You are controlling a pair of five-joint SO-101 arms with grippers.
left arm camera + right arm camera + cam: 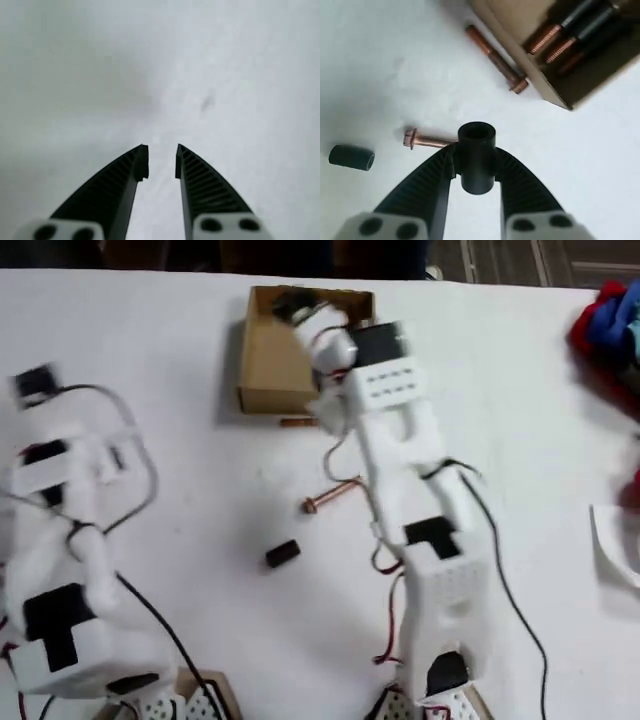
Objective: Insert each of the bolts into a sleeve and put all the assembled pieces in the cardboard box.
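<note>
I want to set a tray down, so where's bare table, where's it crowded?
Bare: between the left arm and the cardboard box; between the right arm and the cloths. Crowded: by the box, with two bolts and a sleeve.

Assembled pieces (570,25) lie in the cardboard box (268,365); one bolt (297,422) lies just beside its near wall, another bolt (333,494) nearer, a loose sleeve (283,554) left of that.
</note>
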